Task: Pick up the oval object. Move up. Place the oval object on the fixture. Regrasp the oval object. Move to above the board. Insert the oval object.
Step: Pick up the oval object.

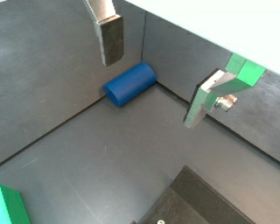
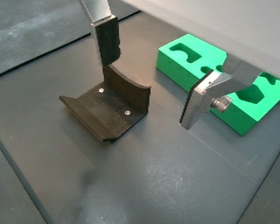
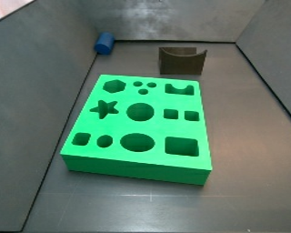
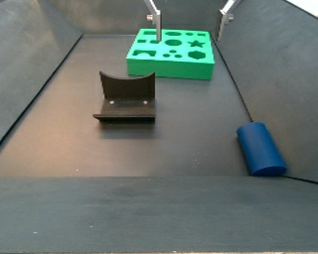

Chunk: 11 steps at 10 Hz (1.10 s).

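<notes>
The oval object (image 1: 130, 83) is a blue peg lying on its side on the dark floor, close to a wall corner; it also shows in both side views (image 3: 105, 42) (image 4: 260, 147). The fixture (image 2: 108, 109) stands apart from it on the floor and shows in both side views (image 3: 181, 59) (image 4: 126, 97). The green board (image 3: 142, 123) lies flat with its shaped holes up. My gripper (image 1: 152, 93) is open and empty, hanging well above the floor. In a side view only its fingertips (image 4: 154, 18) show, above the board's far end.
Grey walls enclose the floor on all sides. The board's edge shows in both wrist views (image 1: 248, 70) (image 2: 213, 74). The fixture's corner (image 1: 206, 201) shows in a wrist view.
</notes>
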Tool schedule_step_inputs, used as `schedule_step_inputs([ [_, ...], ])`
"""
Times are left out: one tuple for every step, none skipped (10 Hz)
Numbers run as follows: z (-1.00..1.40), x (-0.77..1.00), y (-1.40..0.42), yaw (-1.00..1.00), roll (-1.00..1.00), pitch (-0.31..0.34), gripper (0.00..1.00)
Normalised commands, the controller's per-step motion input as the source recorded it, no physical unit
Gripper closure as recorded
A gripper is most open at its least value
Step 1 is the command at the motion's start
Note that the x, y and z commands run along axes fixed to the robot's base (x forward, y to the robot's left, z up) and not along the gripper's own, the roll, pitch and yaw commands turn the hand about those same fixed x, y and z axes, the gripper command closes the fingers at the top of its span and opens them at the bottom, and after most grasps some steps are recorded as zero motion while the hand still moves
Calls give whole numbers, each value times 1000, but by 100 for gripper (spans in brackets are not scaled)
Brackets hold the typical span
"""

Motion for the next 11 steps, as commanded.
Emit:
schedule_step_inputs([
  [-66,-66,0,0,0,-60,0],
  [-409,-689,197,-123,-79,-160,0],
  [-669,-757,380,0,0,-220,0],
  [-774,-1000,469,0,3,-269,0],
  [-757,-980,480,0,0,-280,0],
  [-757,-823,349,0,0,-276,0],
  [-740,-651,309,0,0,-280,0],
  [-783,-543,317,0,0,-257,0],
  [-797,-449,337,0,0,-244,0],
  [-791,-371,369,0,0,-237,0],
  [-809,-254,357,0,0,-216,0],
])
